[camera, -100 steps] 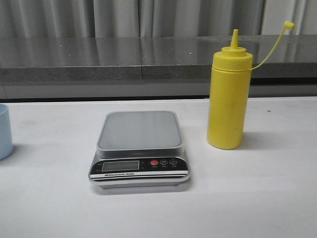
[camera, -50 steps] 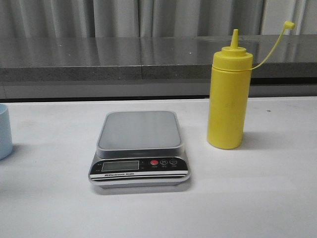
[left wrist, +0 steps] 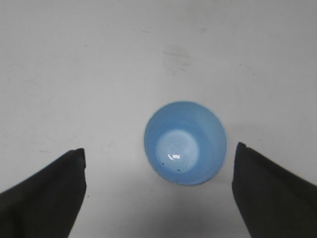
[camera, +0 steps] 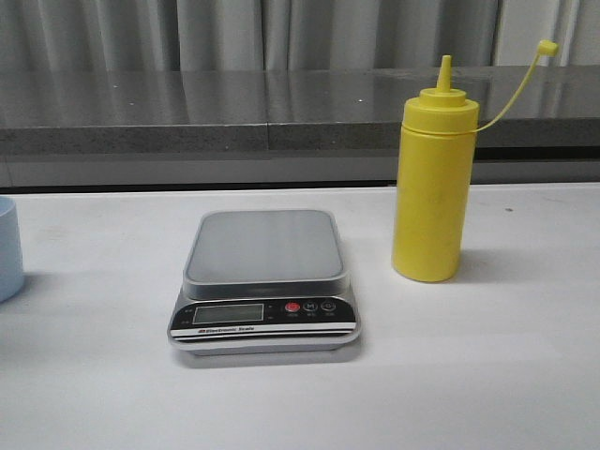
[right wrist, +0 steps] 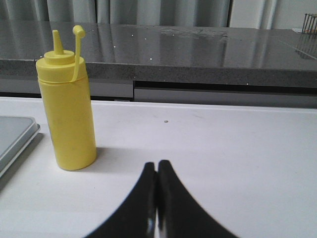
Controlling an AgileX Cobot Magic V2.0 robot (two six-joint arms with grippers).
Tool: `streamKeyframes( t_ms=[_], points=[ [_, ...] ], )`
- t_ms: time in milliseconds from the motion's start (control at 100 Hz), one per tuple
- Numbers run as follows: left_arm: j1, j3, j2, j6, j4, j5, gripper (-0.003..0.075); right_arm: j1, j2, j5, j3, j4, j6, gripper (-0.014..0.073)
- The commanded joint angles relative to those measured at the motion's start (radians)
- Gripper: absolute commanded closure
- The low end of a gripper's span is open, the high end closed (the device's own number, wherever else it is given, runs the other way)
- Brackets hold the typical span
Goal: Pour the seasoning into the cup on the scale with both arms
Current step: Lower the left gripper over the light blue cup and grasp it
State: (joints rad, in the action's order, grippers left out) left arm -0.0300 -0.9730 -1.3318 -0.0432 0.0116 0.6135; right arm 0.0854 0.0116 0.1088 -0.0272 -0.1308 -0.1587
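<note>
The yellow seasoning bottle (camera: 431, 187) stands upright on the white table, right of the scale (camera: 265, 281), its cap dangling on a thin tether. In the right wrist view the seasoning bottle (right wrist: 67, 106) is some way off from my right gripper (right wrist: 157, 164), whose fingers are shut together with nothing between them. The light blue cup (camera: 7, 248) shows only as a sliver at the front view's left edge. Seen from above, the cup (left wrist: 185, 143) stands upright and empty, and my left gripper (left wrist: 159, 151) hangs open over it, its fingers wide apart and clear of the rim.
A grey stone counter (camera: 281, 108) with curtains behind it runs along the back of the white table (camera: 469, 375). The scale's platform edge (right wrist: 15, 136) shows beside the bottle in the right wrist view. Neither arm shows in the front view.
</note>
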Motion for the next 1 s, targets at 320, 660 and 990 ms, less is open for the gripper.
streamKeyframes(
  t_ms=[320,660,990],
  points=[
    [0.001,-0.035,-0.114,-0.003,0.008,-0.087,0.0134,-0.007,0.02,-0.083,0.021,-0.001,0.003,0.0662],
    [0.001,-0.035,-0.237,-0.003,0.008,-0.13,0.0134,-0.007,0.02,-0.083,0.021,-0.001,0.003,0.0662],
    [0.001,-0.035,-0.284,-0.003,0.008,-0.16,0.0225,-0.007,0.02,-0.083,0.021,-0.001,0.003,0.0662]
  ],
)
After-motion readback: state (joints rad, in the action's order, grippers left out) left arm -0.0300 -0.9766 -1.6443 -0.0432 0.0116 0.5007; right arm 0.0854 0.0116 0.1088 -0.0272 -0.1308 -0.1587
